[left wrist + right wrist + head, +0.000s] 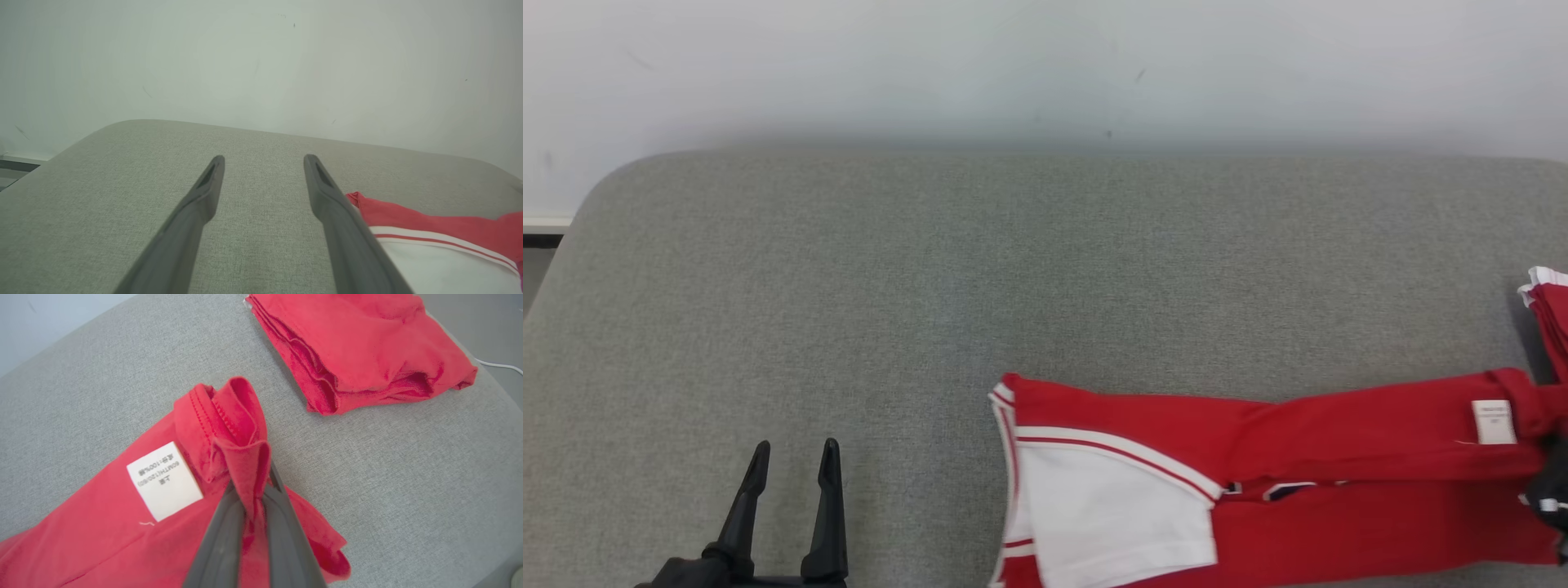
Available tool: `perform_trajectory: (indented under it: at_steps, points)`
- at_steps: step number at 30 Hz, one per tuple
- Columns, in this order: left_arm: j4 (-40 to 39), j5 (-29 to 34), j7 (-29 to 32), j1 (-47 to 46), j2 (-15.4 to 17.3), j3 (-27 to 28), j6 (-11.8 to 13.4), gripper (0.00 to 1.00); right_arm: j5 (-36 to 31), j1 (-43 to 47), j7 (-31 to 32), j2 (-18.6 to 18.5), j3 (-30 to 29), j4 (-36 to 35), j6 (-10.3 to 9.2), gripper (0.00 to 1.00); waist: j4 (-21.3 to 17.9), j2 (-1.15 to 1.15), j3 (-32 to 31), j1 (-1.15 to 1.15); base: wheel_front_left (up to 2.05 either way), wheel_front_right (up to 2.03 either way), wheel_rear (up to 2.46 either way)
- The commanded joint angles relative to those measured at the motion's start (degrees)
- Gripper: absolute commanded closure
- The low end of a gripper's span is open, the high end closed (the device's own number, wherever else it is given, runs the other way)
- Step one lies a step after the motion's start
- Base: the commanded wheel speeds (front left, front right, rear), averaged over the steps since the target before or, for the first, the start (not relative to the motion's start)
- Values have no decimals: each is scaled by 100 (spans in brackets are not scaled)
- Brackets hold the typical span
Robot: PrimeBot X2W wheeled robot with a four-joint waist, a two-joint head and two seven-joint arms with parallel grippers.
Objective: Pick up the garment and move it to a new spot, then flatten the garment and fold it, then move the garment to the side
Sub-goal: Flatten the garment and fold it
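The garment [1339, 457] is red with a white sleeve and lies stretched across the lower right of the grey cushion [849, 286]. In the right wrist view my right gripper [253, 486] is shut on a bunched fold of the garment's [102, 522] hem, just beside its white label [163, 479]. In the head view that gripper [1545, 488] is a dark shape at the right edge, by the label [1493, 421]. My left gripper [795, 445] stands open at the lower left, apart from the cloth. In its own view the left gripper [264, 159] is open, with the garment [429, 228] to its right.
A second red garment [367, 347], folded, lies beyond the held hem and shows at the head view's right edge [1553, 314]. A white wall [1013, 65] stands behind the cushion. The cushion's rounded corner [596, 196] drops off at the far left. A white cable [498, 365] runs past the cushion's edge.
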Motion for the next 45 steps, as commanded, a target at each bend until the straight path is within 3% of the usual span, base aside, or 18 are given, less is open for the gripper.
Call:
perform_trajectory:
  at_steps: [1, 11, 18, 23, 30, 38, 45]
  points:
    - [11, -19, -15, 68, -20, 17, -7, 0, -92, 17, 37, -33, -116, -117, -1, 100, -42, 0, -31, 0, 0, 0, 0]
    - [67, -83, -14, 69, -40, -35, -2, 0, -307, 169, 332, -109, -954, -940, -1, 100, -130, 0, -123, 0, 0, 0, 0]
    - [132, -102, -15, 119, -55, -48, -3, 0, -309, 450, 606, -67, -848, -1322, -1, 100, -154, 0, -247, 0, 0, 0, 0]
    - [181, -139, -14, 195, -62, -54, -3, 0, 244, 653, 900, -24, -282, -1481, -1, 100, -172, 0, -374, 0, 0, 0, 0]
    - [242, -152, -15, 274, -61, -79, -3, 0, 993, 948, 1081, -14, 936, -1484, -1, 100, -150, 0, -551, 0, 0, 0, 0]
    - [273, -187, -14, 313, -50, -123, -4, 0, 1974, 724, 705, -15, 2591, -1003, -1, 100, -42, 0, -649, 0, 0, 0, 0]
    - [301, -229, -14, 333, -59, -190, -4, 0, 2207, 429, 376, -16, 3432, -392, -1, 100, 162, 0, -666, 0, 0, 0, 0]
